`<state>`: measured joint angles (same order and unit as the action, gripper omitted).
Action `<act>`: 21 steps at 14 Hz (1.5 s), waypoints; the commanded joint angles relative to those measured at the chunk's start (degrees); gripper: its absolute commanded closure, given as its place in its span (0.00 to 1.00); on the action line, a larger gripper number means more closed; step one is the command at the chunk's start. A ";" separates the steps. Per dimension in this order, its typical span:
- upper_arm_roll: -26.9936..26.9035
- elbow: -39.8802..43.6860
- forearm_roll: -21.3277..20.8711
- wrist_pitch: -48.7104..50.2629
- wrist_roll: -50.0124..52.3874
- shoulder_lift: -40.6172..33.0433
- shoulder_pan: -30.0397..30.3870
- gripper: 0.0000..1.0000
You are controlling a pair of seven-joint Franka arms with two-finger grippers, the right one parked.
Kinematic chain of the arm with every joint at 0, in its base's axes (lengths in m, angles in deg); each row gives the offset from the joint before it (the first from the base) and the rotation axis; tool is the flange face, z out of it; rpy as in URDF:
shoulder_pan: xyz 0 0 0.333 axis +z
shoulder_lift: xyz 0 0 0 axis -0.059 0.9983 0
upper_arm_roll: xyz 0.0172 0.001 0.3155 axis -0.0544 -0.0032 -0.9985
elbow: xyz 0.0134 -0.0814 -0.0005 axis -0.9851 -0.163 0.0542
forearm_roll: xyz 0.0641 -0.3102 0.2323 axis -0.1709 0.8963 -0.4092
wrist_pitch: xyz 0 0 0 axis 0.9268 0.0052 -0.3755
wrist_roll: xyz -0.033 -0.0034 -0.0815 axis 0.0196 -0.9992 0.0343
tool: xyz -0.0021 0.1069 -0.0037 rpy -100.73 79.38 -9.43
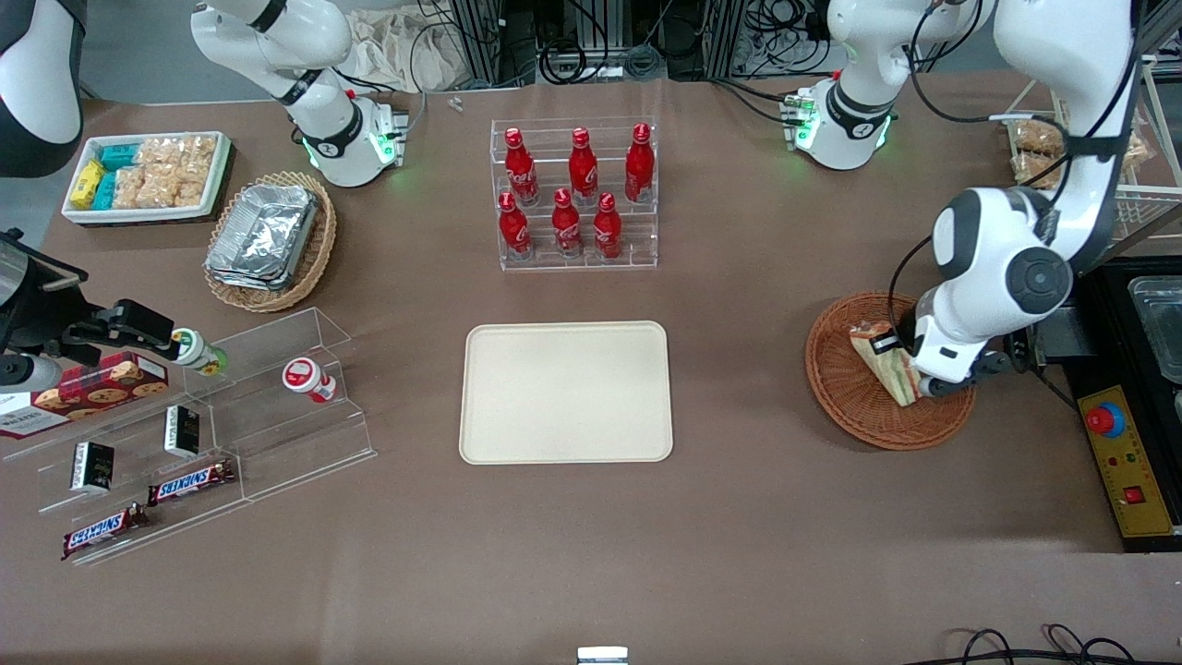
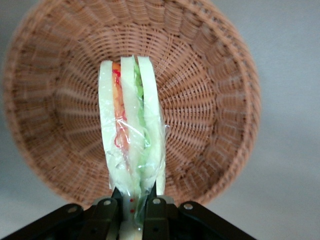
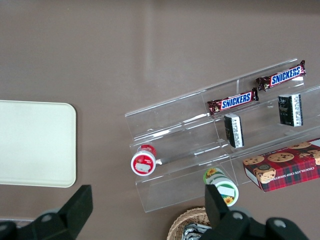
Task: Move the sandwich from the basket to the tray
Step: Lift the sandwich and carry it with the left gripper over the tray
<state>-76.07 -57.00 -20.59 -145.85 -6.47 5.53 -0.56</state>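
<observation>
The sandwich (image 1: 882,362), a wrapped pale wedge with green and orange filling (image 2: 131,125), is pinched at its narrow end by my left gripper (image 2: 133,197), which is shut on it. It stands upright over the reddish-brown woven basket (image 1: 845,392) at the working arm's end of the table. In the left wrist view the whole basket (image 2: 210,100) spreads out under the sandwich; I cannot tell whether the two still touch. My gripper (image 1: 903,369) hangs over the basket's inside. The cream tray (image 1: 566,391) lies bare at the table's middle, also showing in the right wrist view (image 3: 35,142).
A clear rack of red bottles (image 1: 574,199) stands farther from the camera than the tray. A yellow control box with a red button (image 1: 1119,457) sits beside the basket. A tan basket of foil containers (image 1: 272,240), a snack bin (image 1: 148,175) and clear shelves (image 1: 203,425) lie toward the parked arm's end.
</observation>
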 commanded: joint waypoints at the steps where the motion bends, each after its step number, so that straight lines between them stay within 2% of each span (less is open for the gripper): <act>1: 2.96 7.48 -0.04 10.64 3.66 -2.59 -0.18 0.97; 3: 5.68 13.12 0.66 15.94 4.64 -2.15 -0.18 0.97; 6: 11.13 18.75 0.84 18.76 7.61 -1.63 -0.18 0.97; 11: 21.33 28.42 0.75 19.03 12.19 6.09 -1.32 0.96; 15: 22.22 29.75 -0.48 13.79 12.28 12.60 -9.92 0.96; 18: 22.22 30.10 -4.24 7.71 15.26 18.92 -13.09 0.94; 21: 22.22 32.21 -11.80 4.62 16.85 25.34 -16.18 0.94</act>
<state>-53.85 -29.03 -28.20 -141.23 8.42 25.95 -15.11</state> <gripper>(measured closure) 0.868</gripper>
